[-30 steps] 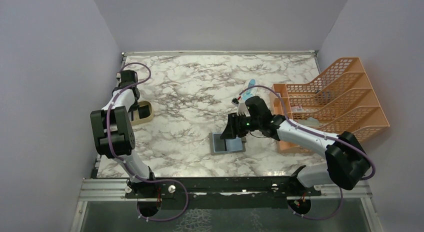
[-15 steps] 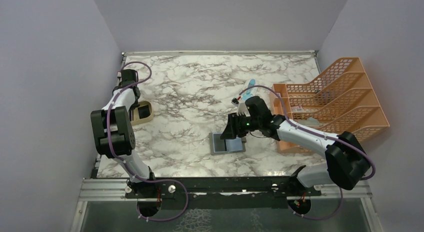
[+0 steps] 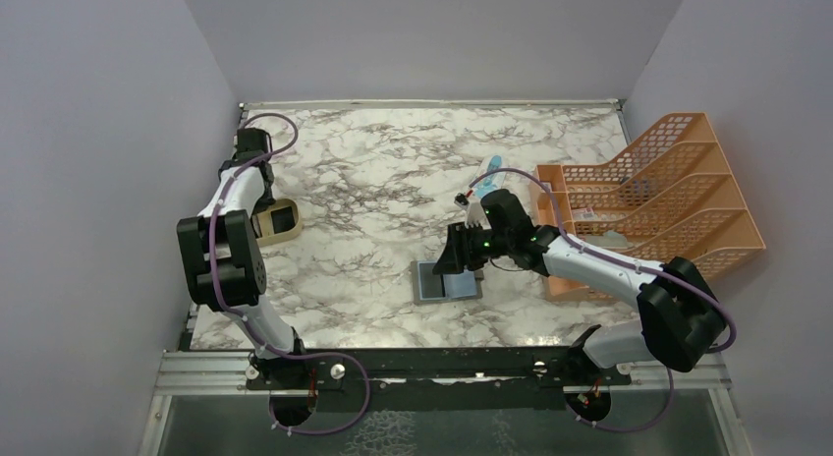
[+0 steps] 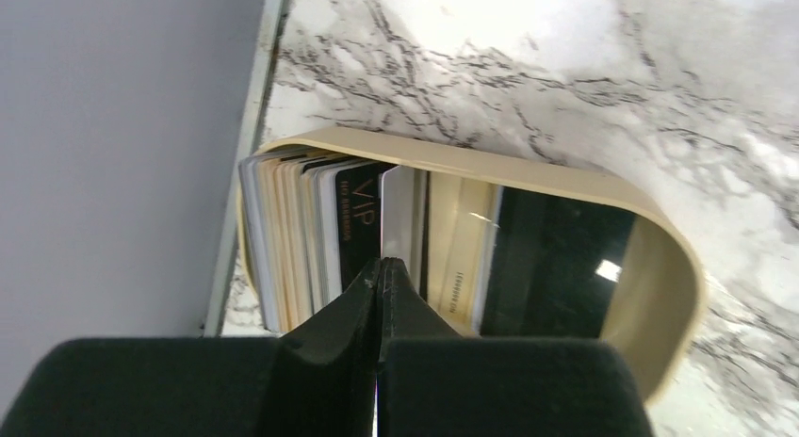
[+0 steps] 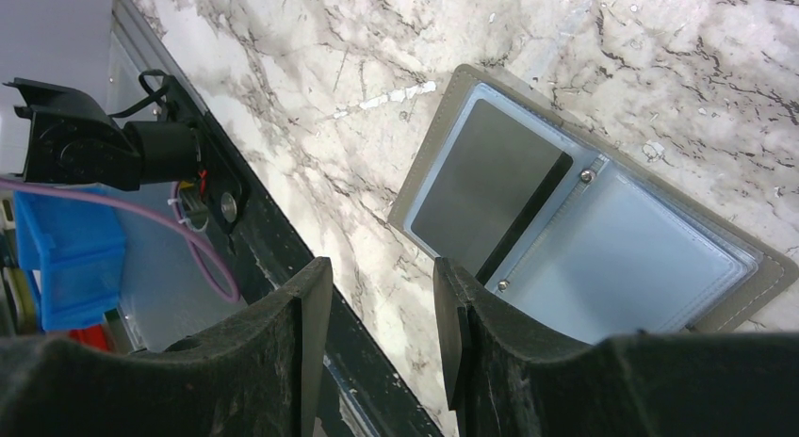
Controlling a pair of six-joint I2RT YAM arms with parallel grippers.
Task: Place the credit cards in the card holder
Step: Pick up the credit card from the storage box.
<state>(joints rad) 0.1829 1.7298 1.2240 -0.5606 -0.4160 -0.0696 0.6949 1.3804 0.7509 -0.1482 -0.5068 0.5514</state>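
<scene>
The card holder (image 3: 447, 280) lies open near the table's front middle; in the right wrist view (image 5: 622, 258) it shows pale blue-grey pockets, with a dark card (image 5: 481, 187) in its left one. My right gripper (image 3: 454, 258) is open and empty (image 5: 382, 305), well above the holder's far edge. Several credit cards (image 4: 301, 230) stand on edge in a tan oval tray (image 4: 660, 267) at the table's left edge (image 3: 292, 232). My left gripper (image 4: 380, 264) hangs over them (image 3: 263, 208), shut, with a thin pale card edge between its pads.
A large orange mesh file rack (image 3: 658, 196) stands at the right edge. A light blue-and-white packet (image 3: 488, 170) lies beyond the right arm. The grey side wall (image 4: 113, 154) runs close beside the tray. Bare marble lies between the tray and the holder.
My left arm's wrist has risen and shifted a little towards the far wall, uncovering more of the tray. The right arm and the card holder have not moved.
</scene>
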